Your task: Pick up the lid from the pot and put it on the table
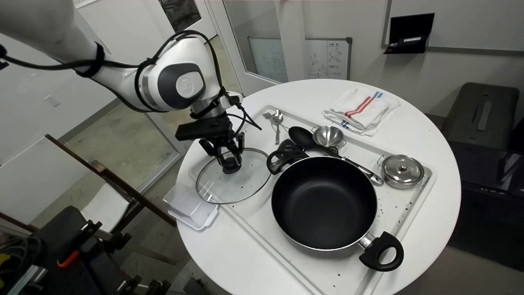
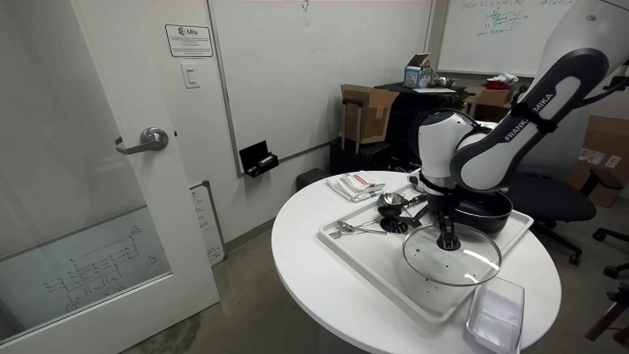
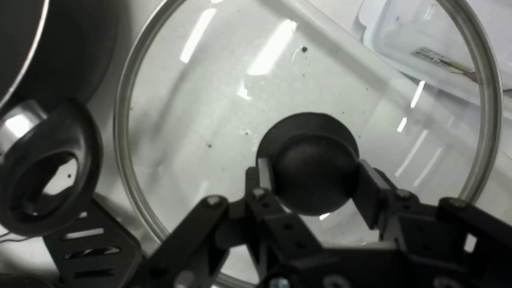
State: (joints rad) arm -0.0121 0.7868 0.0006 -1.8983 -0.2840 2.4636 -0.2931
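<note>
Wrist view: gripper [image 3: 316, 180] pinches the dark knob [image 3: 314, 190] of the glass lid [image 3: 312, 92] from either side. In both exterior views the lid is off the pot [image 1: 323, 200], just beside it, over one end of the white tray [image 1: 319, 270]; whether its rim touches anything beneath, cannot tell. Pot stands upright and uncovered on the tray, one black loop handle [image 3: 87, 160] close to the lid's rim, a gap showing between. Tray rests on the round white table [image 1: 229, 254]. Also in tray: slotted black spatula [image 3: 96, 244], black spoon [image 1: 302, 137], silvery strainer [image 1: 329, 137], small lidded metal pot [image 1: 403, 169]. Folded towel [image 1: 360, 112], red and blue stripes, on the table near the tray. Clear container [image 2: 497, 314] at the tray's corner in an exterior view; in the wrist view, part of it shows through the lid's glass.
</note>
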